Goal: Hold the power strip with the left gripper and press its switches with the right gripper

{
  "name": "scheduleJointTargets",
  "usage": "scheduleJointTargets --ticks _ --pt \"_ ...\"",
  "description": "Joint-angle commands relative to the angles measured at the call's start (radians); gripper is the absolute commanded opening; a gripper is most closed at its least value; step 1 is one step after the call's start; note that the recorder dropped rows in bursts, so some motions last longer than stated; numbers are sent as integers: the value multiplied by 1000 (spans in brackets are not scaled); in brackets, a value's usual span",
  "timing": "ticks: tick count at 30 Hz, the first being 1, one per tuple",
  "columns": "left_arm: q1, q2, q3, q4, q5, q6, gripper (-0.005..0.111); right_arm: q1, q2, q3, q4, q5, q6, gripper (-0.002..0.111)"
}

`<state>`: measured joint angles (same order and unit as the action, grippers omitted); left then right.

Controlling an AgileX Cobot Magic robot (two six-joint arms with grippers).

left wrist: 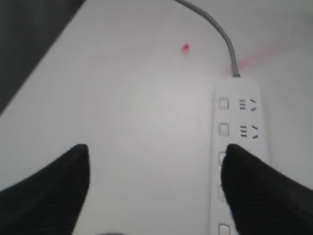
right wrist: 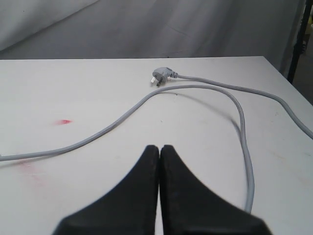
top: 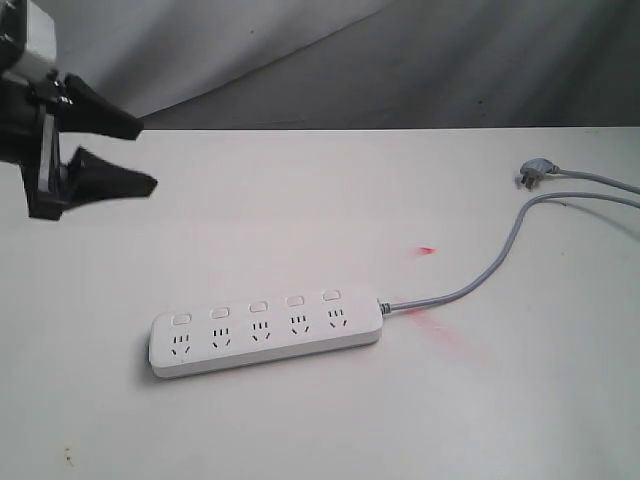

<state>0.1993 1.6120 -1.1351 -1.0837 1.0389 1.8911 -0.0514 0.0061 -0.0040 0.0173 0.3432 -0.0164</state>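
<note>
**White table, grey cloth behind**

And here's the setting: a wide white table (top: 300, 200) fills the view, matte and evenly lit, with only soft shadows. Behind it hangs a creased grey cloth (top: 450, 70), and a paler sheet (top: 200, 40) drapes across its upper left. On the tabletop there's a small red spot (top: 427, 250) and, nearer the front edge, a faint red smear (top: 450, 340). A few dark specks (top: 68, 455) sit at the near left. Over in the right wrist view, a dark pole (right wrist: 298, 44) stands just past the table's corner.
</note>
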Motion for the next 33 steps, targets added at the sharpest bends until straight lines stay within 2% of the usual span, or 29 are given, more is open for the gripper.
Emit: scheduleJointTargets --ticks 1,6,11,18,20,23,25,29,31,33 --pt "0 -125 -25 -5 11 -79 37 -10 -6 4 4 -6 4 0" --pt "0 -265 -25 -5 4 -248 0 -10 -6 4 4 -6 4 0" --pt "0 -396 -25 -2 0 -516 0 -10 -6 4 4 -6 4 0" --pt "0 -553 -25 11 -50 -1065 0 -10 -6 4 4 -6 4 0" --pt "0 -577 -25 -30 -65 -1197 1 -10 -6 4 4 -6 4 0" --pt "0 -616 -21 -54 -171 -1377 1 -10 -6 4 4 -6 4 0" --pt "0 -669 -7 -58 -295 -1427 1 -10 -6 4 4 -6 4 0" --pt "0 -795 36 -56 -574 -1412 1 -10 -6 4 4 -6 4 0" --pt "0 -853 59 -6 -676 -1370 1 -10 -6 4 4 -6 4 0" --pt "0 -899 74 104 -729 -1357 1 -10 -6 4 4 -6 4 0"
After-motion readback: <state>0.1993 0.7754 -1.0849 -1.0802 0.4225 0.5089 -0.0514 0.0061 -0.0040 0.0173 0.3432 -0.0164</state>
